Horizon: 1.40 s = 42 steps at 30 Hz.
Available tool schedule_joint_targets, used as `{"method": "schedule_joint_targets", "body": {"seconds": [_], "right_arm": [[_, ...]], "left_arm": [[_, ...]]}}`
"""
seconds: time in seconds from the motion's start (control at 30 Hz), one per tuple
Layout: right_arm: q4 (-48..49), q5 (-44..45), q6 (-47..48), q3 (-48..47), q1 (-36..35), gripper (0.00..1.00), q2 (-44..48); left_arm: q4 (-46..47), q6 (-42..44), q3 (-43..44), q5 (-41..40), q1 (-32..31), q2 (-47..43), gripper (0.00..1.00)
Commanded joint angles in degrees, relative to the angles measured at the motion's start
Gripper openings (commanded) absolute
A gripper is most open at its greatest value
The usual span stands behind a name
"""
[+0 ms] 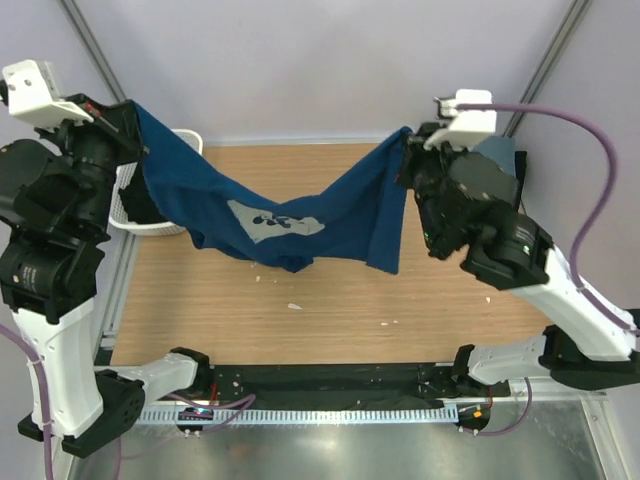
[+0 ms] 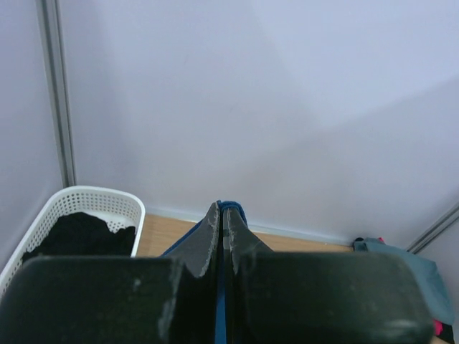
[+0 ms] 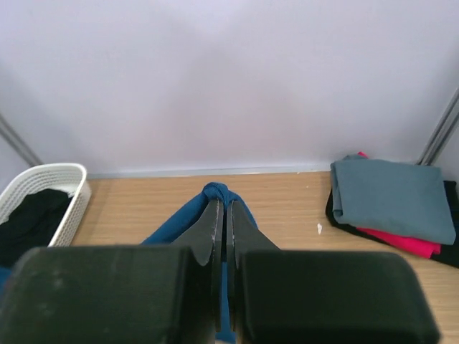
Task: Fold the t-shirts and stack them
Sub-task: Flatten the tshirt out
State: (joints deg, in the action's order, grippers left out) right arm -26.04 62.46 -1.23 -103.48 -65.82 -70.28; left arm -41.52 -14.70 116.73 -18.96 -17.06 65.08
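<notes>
Top external: your left gripper (image 1: 128,120) and right gripper (image 1: 408,150) are each clamped tight on an edge of the navy t-shirt (image 1: 345,210), which sags between them over the table (image 1: 330,320)

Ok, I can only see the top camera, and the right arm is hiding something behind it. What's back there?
Observer: Folded t-shirts, stacked: a grey one on top, a red one under it, a black one at the bottom.
Operator: Is the right hand really pinching the blue t-shirt?
Observer: Yes. It is shut, with blue cloth bunched at its fingertips.
Operator: What's in the white basket?
Observer: Black cloth, heaped loosely.
</notes>
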Motion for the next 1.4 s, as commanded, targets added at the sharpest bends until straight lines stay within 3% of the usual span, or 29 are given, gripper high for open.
{"method": "schedule_joint_targets", "body": {"seconds": [0.0, 0.13, 0.23, 0.33, 0.47, 0.57, 0.73, 0.97, 1.2, 1.37], "right_arm": [[-0.23, -4.79, 4.22, -7.40, 4.20, 0.01, -7.66], [-2.43, -11.47, 4.14, -14.98, 15.25, 0.01, -15.57], [-4.45, -21.47, 1.42, -19.73, 24.91, 0.01, -19.18], [-5.42, -27.38, -0.43, -23.34, 30.39, 0.01, -22.35], [-6.39, -30.71, -2.35, -25.28, 38.63, 0.01, -25.52], [-6.56, -36.78, -5.08, -25.19, 43.13, 0.01, -26.57], [-6.56, -40.04, -1.76, -27.56, 44.11, 0.01, -27.45], [-8.05, -37.58, -1.49, -27.66, 44.11, 0.01, -21.32], [-9.29, -38.28, -2.02, -20.27, 44.03, 0.01, -8.66], [-12.43, -41.62, -2.10, -20.88, 44.03, 0.01, -1.27]], "left_arm": [[-2.50, 3.18, 6.83, 2.70, 0.36, 2.85, 0.00], [-3.31, 3.71, 9.22, 2.70, 0.36, 5.93, 0.00], [-2.26, 4.85, 9.83, 1.48, 0.36, 7.33, 0.00], [-1.64, 7.75, 12.99, 0.07, 0.27, 9.62, 0.00], [6.69, 11.17, 8.61, -1.42, 0.36, 11.99, 0.00], [7.59, 12.76, 10.80, -1.35, 0.36, 17.07, 0.00], [7.33, 13.73, 17.65, 1.47, 0.36, 24.21, 0.00], [8.74, 12.15, 20.55, 4.89, 0.36, 24.22, 0.00], [6.80, 8.46, 17.23, 9.64, 0.36, 13.69, 0.00], [3.91, 6.09, 16.25, 13.33, 0.36, 6.30, 0.00]]}}
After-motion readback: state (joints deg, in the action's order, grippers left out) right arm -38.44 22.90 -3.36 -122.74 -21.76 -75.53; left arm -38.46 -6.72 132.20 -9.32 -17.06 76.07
